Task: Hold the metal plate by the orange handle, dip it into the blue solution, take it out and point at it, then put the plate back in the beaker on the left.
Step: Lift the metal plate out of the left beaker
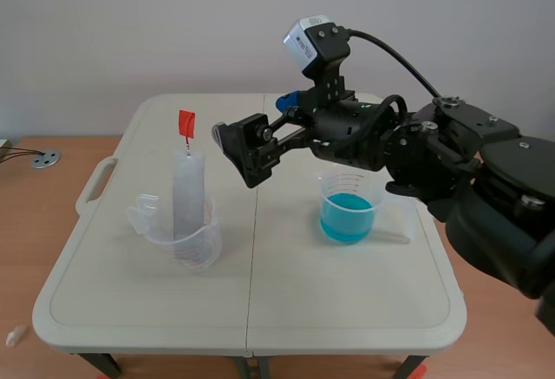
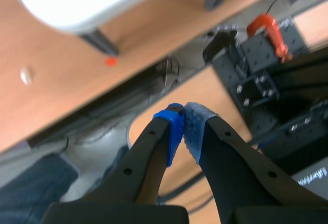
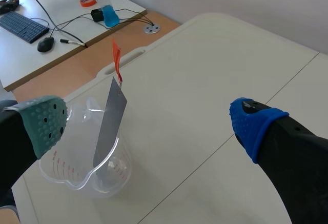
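Carrying table [image 1: 347,301]: white folding top with a seam down its middle. Two beakers stand on it, well apart, one on each half.
Right arm [image 1: 468,171]: comes in from the right, raised above the table, and extends over the right beaker toward the middle.
Right gripper [image 1: 256,120]: hangs in the air between the two beakers and holds nothing. Its fingers are spread wide, one tipped with a grey-green pad [image 3: 46,124], the other with a blue pad [image 3: 253,124]. In its wrist view the left beaker and the plate lie ahead, nearer the grey-green finger and clear of both.
Left gripper [image 2: 183,115]: shows only in its own wrist view, off the table, above wooden floor near a table corner and leg. Its fingers are pressed together on nothing.
Left beaker [image 1: 186,245]: clear plastic with a spout, upright on the table's left half.
Right beaker [image 1: 347,190]: clear, upright on the right half, under the right arm.
Metal plate [image 1: 188,190]: long grey strip standing in the left beaker, leaning on its rim and rising well above it.
Blue solution [image 1: 347,220]: fills the lower part of the right beaker.
Orange handle [image 1: 186,123]: small orange-red tab at the plate's top end, touched by no finger.
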You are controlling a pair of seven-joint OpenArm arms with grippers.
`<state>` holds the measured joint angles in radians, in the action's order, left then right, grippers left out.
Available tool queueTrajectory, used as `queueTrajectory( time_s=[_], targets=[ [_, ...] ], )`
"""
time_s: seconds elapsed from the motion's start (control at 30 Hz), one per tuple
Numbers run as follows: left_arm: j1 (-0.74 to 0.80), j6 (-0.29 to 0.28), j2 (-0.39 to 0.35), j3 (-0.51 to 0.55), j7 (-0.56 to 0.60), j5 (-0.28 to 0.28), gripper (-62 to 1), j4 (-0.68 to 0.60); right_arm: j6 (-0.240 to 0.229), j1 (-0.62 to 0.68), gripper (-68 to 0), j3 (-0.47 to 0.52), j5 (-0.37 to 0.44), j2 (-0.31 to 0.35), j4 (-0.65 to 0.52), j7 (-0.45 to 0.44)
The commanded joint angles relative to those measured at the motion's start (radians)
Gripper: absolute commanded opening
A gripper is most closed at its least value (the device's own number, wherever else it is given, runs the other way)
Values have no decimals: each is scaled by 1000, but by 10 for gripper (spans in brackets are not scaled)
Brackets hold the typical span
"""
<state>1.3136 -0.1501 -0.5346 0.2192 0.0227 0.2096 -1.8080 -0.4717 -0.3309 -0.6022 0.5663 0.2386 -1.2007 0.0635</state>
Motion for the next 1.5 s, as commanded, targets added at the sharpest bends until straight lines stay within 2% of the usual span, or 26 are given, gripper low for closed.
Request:
queueTrajectory(
  time_s=[0.0,0.23,0.4,0.57,0.87,1.13,1.3,1.47],
  targets=[
    [3,-2,3,-7,10,6,-583,12,-9,-49,-12,-18,11,-16,5,-26],
    [3,-2,6,-62,20,15,-583,127,-24,-155,-12,-108,11,-90,158,-32],
    [-1,-2,6,-134,34,15,-583,260,-27,-220,-12,-144,10,-150,263,-45],
    [-115,-2,33,-173,33,14,-583,424,-53,-272,-12,-146,10,-206,356,-47],
    [-277,-2,116,-174,38,12,-583,660,-54,-320,-13,-164,-5,-258,428,-47],
    [-334,-18,144,-174,41,10,-583,756,-58,-317,-181,-194,-13,-261,428,-40],
    [-337,-22,144,-174,40,10,-583,763,-57,-317,-314,-205,-13,-261,428,-40],
    [-337,-22,144,-174,40,10,-583,763,-57,-317,-400,-205,-13,-261,428,-40]
  ],
)
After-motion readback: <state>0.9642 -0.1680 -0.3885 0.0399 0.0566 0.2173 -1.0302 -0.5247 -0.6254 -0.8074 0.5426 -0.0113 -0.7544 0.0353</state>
